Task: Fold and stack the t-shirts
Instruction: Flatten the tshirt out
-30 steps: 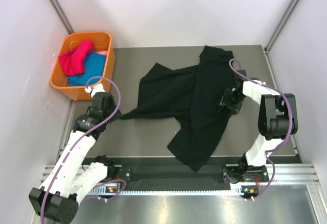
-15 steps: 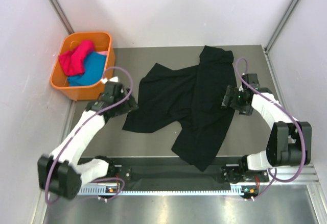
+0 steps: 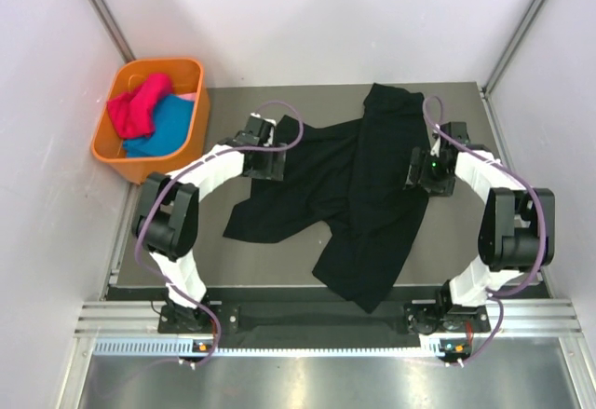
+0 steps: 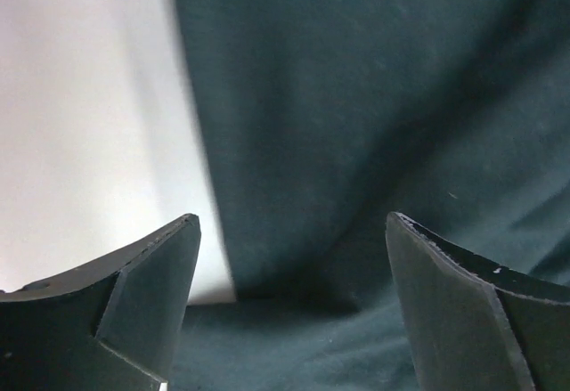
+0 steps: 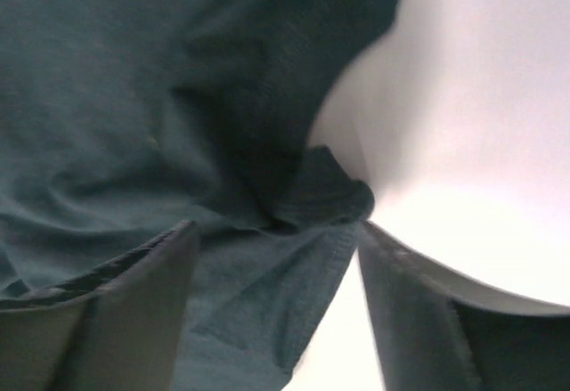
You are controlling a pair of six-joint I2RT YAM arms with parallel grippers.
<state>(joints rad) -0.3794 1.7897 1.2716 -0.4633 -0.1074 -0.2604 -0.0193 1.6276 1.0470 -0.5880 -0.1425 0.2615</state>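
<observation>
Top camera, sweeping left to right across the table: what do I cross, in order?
orange basket with the pink t-shirt and the teal t-shirt → left gripper, at the black shirt's left edge → black t-shirt → right gripper, at its right edge

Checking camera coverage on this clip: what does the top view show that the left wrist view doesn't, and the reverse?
Top only: the orange basket holding a pink shirt and a blue shirt, the right hand, and the black shirt in full outline. Left wrist only: the left hand open wide, nothing gripped, above the shirt's edge. Both: the black shirt and the table.
</observation>
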